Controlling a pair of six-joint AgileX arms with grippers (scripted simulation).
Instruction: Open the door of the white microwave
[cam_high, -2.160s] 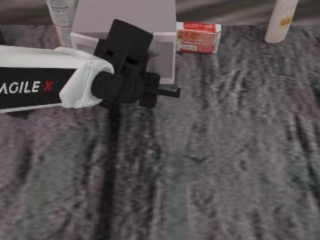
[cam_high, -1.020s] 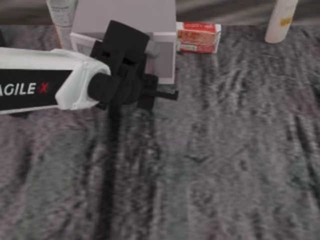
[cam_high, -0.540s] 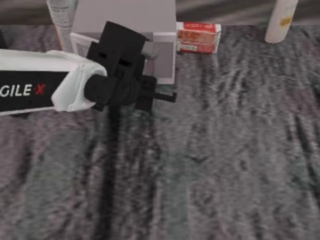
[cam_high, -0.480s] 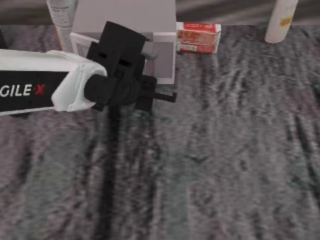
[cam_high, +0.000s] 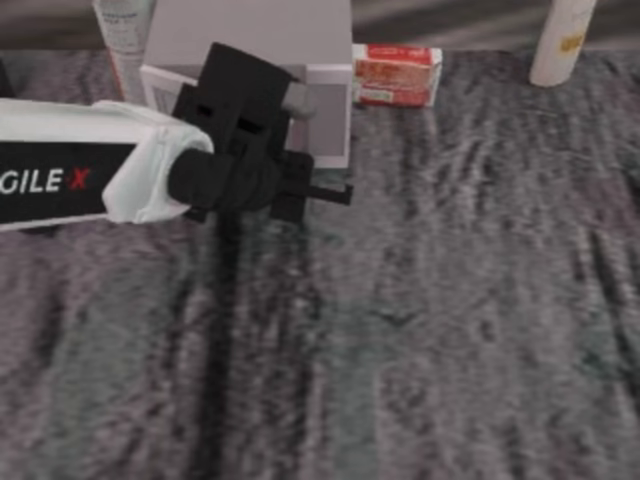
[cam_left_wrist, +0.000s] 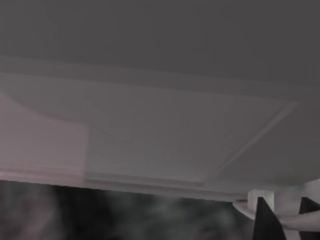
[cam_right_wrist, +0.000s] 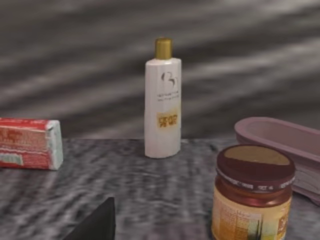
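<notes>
At the far left of the table, a grey-white tube stands just left of the white microwave, which sits against the far edge. The left arm reaches in from the left, and the left gripper sits low in front of the microwave's near face, its dark fingers pointing right along the bottom edge of the door. In the left wrist view, the door panel fills most of the frame and two dark fingertips flank a small pale block at its lower corner, so I judge them closed on that edge, though the contact itself is partly hidden. The door looks flush or barely cracked; the swing outward is still to do. To the right lie a red-and-white carton and a lotion bottle. The right gripper is out of the top view, parked; I cannot tell how its fingers stand.
</notes>
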